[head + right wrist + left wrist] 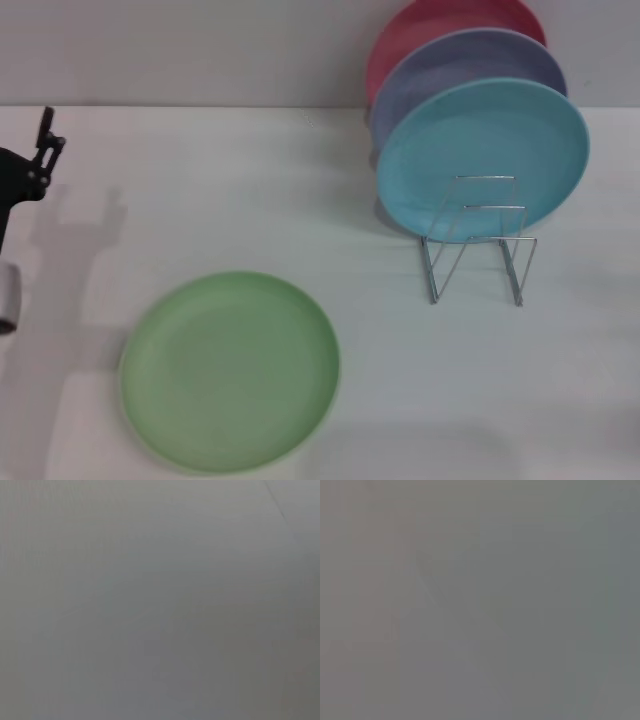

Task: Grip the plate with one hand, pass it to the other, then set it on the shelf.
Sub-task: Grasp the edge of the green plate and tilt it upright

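Step 1, the grasp, looks unstarted: the pale green plate [230, 370] lies flat (untouched), left gripper [45, 140] well apart, fingers open; next, reach its rim.

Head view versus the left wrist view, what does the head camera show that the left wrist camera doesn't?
Only the head view shows things: the large round pale green plastic plate lying flat on the white table, the thin silver wire rack holding a light blue plate, a lavender plate and a red plate upright, and the left gripper at the left edge, away from the green plate. Only the left wrist view: a blank grey field, nothing identifiable. Shared: nothing recognisable; the right gripper appears in neither.
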Available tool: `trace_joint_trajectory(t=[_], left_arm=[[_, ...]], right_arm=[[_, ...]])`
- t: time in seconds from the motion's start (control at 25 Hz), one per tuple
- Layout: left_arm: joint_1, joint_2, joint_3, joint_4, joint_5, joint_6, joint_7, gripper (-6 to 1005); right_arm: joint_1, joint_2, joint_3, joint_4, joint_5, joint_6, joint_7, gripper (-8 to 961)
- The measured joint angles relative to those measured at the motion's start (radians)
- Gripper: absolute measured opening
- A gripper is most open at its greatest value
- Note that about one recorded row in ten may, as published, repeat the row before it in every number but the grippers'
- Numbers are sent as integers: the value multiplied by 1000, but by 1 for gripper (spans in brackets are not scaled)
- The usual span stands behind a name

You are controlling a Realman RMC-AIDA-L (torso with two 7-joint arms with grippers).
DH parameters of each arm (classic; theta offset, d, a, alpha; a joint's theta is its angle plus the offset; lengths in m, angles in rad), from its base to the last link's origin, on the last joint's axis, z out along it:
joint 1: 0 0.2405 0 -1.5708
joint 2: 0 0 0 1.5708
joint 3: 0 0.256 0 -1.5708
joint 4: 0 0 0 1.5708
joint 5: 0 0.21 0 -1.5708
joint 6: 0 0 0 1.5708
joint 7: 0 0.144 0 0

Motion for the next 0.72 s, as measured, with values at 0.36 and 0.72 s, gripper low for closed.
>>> trace_joint_trajectory(t=[0.36,0.72], left_arm=[[172,14,-337,544,-41,-659,218,815],[219,13,-644,944,-33,-1485,205,815]], right_arm=[[1,0,0,0,0,0,0,565],[7,0,-8,1,-1,-6,0,564]])
